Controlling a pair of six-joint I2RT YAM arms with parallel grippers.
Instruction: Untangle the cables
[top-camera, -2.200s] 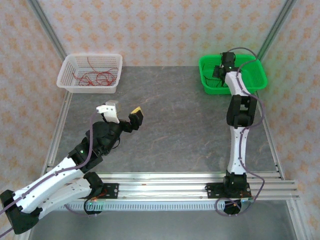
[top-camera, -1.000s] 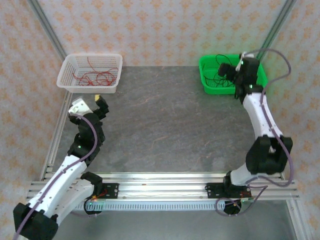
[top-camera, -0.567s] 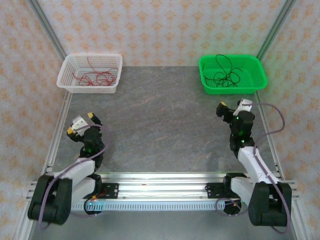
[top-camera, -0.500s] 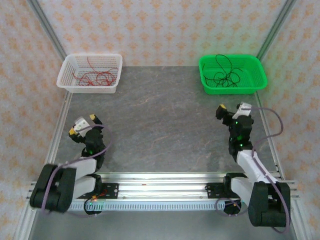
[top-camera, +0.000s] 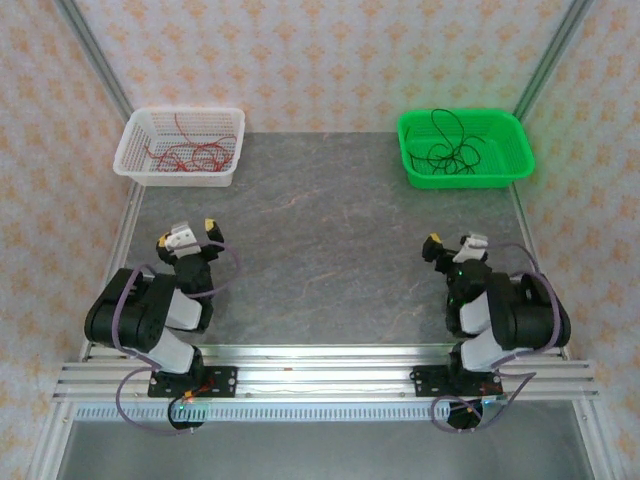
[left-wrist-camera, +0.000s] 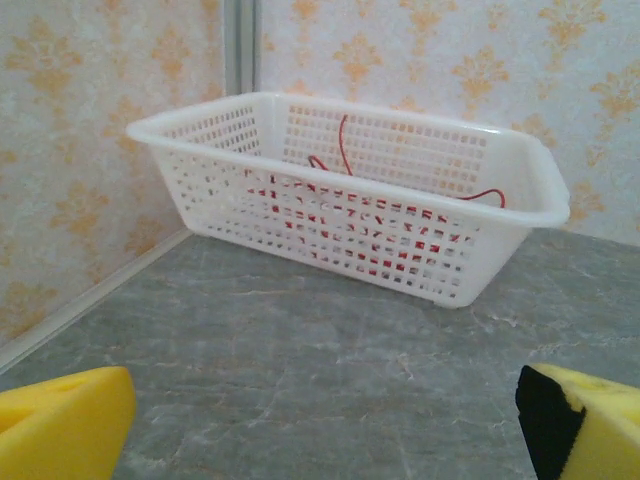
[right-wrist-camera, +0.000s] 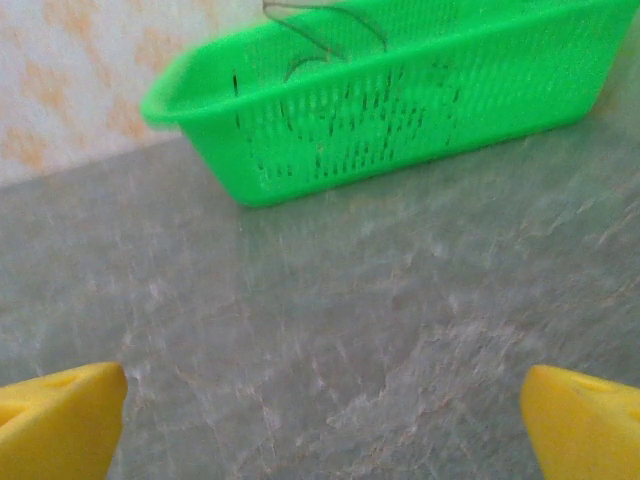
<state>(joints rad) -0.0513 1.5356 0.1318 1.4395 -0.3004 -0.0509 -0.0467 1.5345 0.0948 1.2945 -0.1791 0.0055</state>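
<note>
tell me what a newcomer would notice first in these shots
The bright green basket stands out at the far right of the table, holding black cables. Opposite it at the far left is the white basket, holding red cables. Toward the near edge, the left gripper and right gripper are open and empty.

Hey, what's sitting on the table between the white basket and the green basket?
In the top view, the stretch between the white basket and the green basket is bare grey tabletop.
</note>
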